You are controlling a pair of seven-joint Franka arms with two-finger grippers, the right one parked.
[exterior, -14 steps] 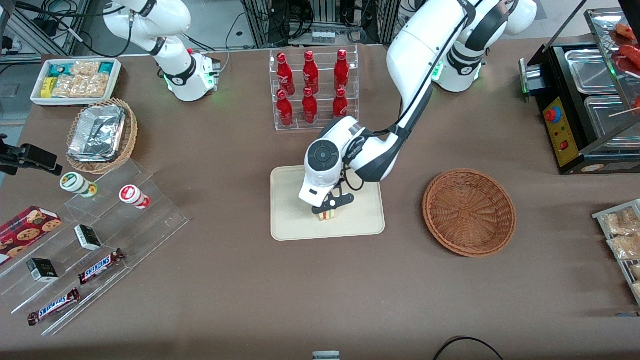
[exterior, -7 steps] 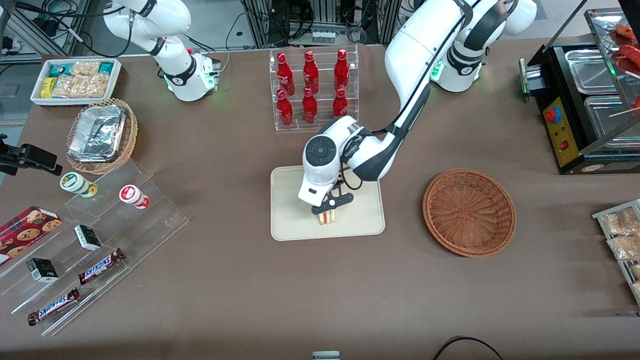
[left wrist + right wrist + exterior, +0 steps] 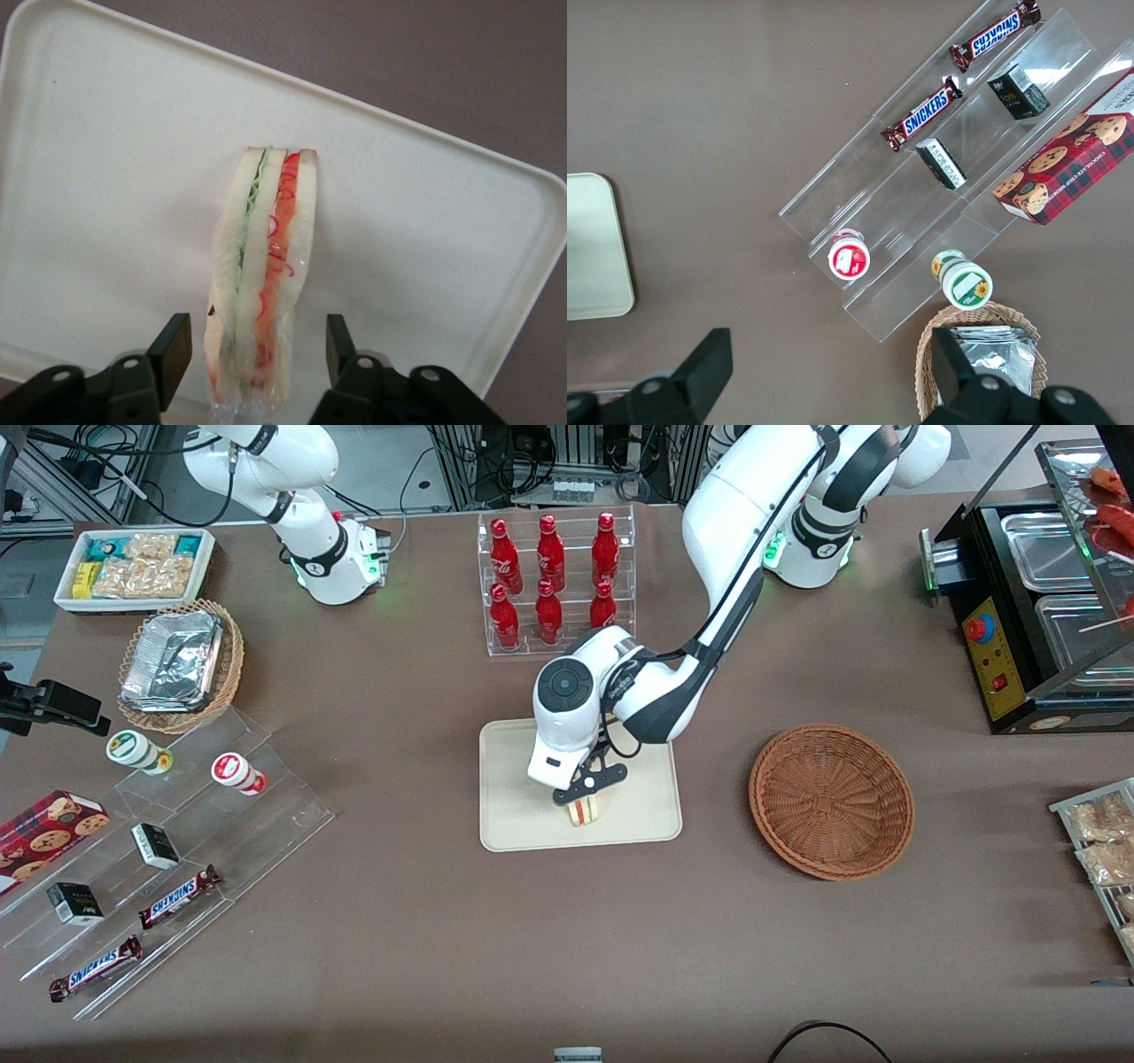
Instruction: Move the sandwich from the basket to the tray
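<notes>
Resting on the tray point(image 3: 523, 824), cut edge up: sandwich point(image 3: 584, 811), about the middle. Out of the basket point(image 3: 831, 802), which sits well apart toward the working arm's end of the table and looks bare inside. Hanging just above the sandwich: gripper point(image 3: 259, 352), jaws spread wider than the wedge, a visible gap at each finger point(image 3: 174, 345), nothing held. Judging from that: transfer as good as done, sandwich point(image 3: 264, 266) let go and standing on its own on the tray point(image 3: 106, 177). Left to do, apparently: lifting straight up clear of the wrap without nudging the wedge over, then pulling the arm away.
</notes>
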